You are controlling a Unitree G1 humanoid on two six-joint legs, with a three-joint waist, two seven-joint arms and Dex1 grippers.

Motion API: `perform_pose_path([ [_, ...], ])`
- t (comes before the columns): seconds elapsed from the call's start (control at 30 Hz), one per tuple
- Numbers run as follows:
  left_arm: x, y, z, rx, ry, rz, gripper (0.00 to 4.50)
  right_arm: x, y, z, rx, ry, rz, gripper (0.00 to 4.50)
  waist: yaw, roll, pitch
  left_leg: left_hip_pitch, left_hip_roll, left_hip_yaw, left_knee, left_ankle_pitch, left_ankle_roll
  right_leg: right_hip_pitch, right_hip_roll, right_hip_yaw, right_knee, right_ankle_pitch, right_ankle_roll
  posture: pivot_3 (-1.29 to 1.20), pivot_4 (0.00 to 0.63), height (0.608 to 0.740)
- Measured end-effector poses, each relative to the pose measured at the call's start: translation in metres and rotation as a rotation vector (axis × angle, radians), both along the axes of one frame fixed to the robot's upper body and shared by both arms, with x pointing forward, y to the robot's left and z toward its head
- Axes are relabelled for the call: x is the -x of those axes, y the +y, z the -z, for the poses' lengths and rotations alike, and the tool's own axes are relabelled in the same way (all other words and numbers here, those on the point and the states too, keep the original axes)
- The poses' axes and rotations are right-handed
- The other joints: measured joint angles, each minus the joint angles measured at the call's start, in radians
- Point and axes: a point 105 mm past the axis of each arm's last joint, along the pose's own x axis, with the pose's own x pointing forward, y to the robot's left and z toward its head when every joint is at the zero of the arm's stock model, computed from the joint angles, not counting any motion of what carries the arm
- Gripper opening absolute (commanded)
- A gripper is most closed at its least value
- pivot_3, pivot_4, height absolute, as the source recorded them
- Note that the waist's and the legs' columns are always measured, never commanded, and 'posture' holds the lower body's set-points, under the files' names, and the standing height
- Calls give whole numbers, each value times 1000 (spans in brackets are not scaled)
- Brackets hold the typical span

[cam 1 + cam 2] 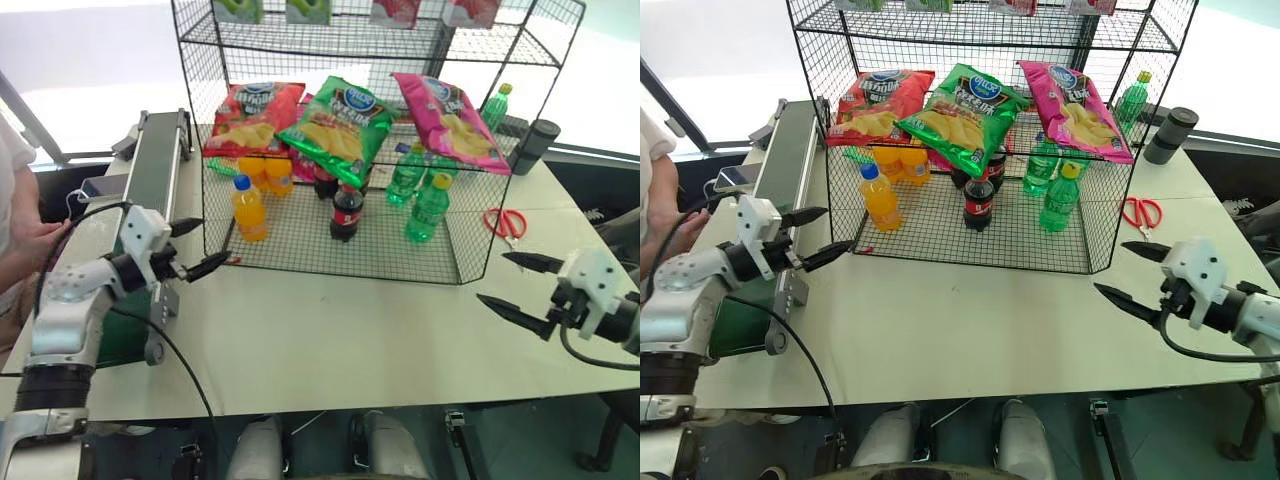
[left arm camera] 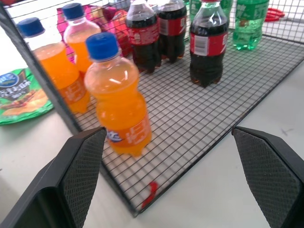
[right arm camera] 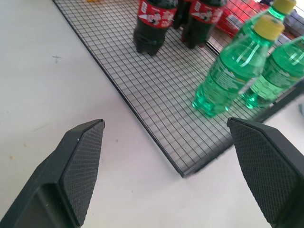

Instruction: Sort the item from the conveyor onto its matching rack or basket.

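1. Two grippers, both empty w/ jaws spread wide: left gripper [image 1: 197, 247] hung just beside the conveyor [image 1: 150, 165], near the rack's front-left corner; right gripper [image 1: 521, 285] hovered over bare table [image 1: 330, 350], off the rack's front-right corner.
2. Left wrist view looked past an orange soda [image 2: 116, 97] and colas on the bottom tier; right wrist view faced green bottles [image 3: 232, 71].
3. Pink bag [image 1: 447, 120] lay on the rack [image 1: 340, 245] mid shelf, right end, next to a green bag [image 1: 335, 125] and red bag [image 1: 250, 115].
4. Judgement: sort looks done, item already placed; arms approx. at rest. Belt part in view carried nothing.
5. Next move prob. calls for waiting on a new item, then a wide two-handed pinch off the belt.
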Motion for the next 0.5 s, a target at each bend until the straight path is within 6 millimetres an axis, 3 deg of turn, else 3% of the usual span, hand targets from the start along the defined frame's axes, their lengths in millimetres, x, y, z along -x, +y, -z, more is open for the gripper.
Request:
perform_pose_path([
  [0.2,1,14,0,-2,17,-34,4500,-3,-4,-8,8,-24,6,4307,1,0,0,0,0,0,0,0,0,0,0,0,0,0,0,0,150,740],
  [0.5,-1,15,-3,-7,3,-54,4500,-7,-1,-10,11,-34,-4,4307,1,0,0,0,0,0,0,0,0,0,0,0,0,0,0,0,150,740],
])
